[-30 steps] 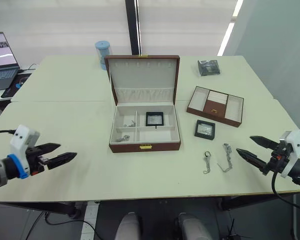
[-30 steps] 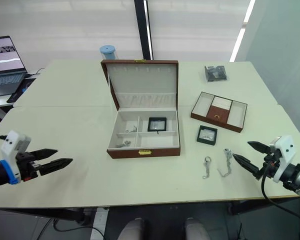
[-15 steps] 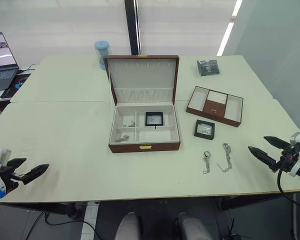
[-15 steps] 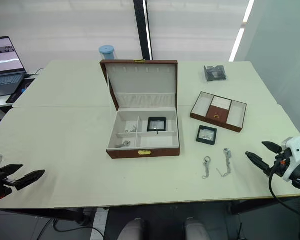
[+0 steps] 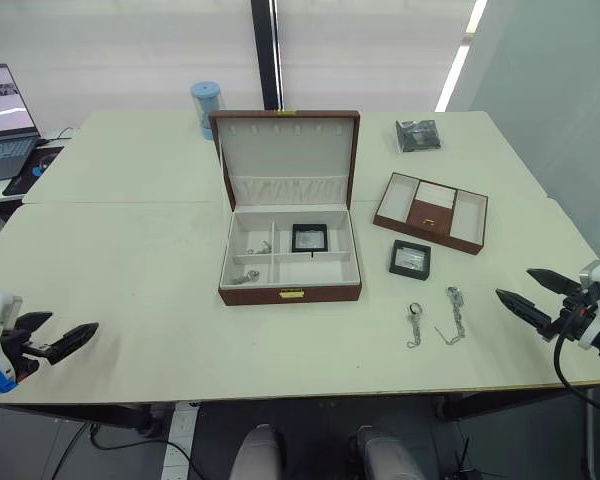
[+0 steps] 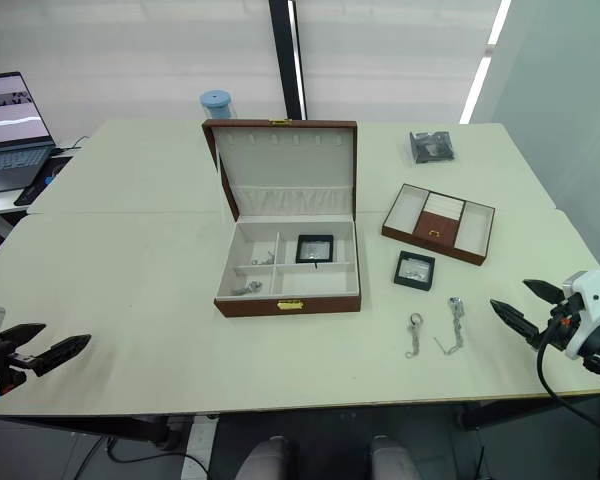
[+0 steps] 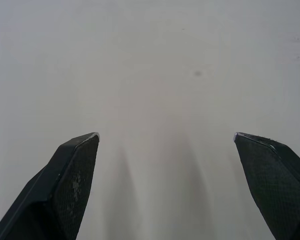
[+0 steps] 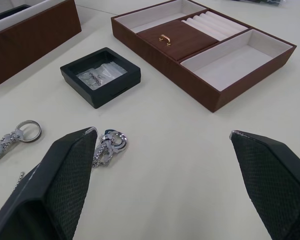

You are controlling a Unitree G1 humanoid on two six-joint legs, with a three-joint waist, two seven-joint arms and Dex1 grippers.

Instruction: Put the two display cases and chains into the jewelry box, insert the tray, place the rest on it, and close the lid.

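Observation:
The jewelry box (image 5: 290, 292) stands in the middle of the table with its lid (image 5: 286, 160) up. One display case (image 5: 309, 237) lies in its back right compartment, and small silver pieces (image 5: 246, 276) lie in the left compartments. The other display case (image 5: 410, 258) sits on the table to the box's right, in front of the tray (image 5: 431, 212). Two chains (image 5: 414, 325) (image 5: 453, 311) lie near the front edge. My right gripper (image 5: 528, 292) hovers open, right of the chains. My left gripper (image 5: 58, 336) is open and empty at the front left corner.
A blue-capped jar (image 5: 206, 108) stands behind the box. A dark packet (image 5: 417, 134) lies at the back right. A laptop (image 5: 2, 120) sits on a desk at far left. The table's front edge (image 5: 280, 395) runs just below both grippers.
Over the last second my left arm drew back left toward the table's front corner, and my right arm pulled back right. In the last half second both have held nearly still.

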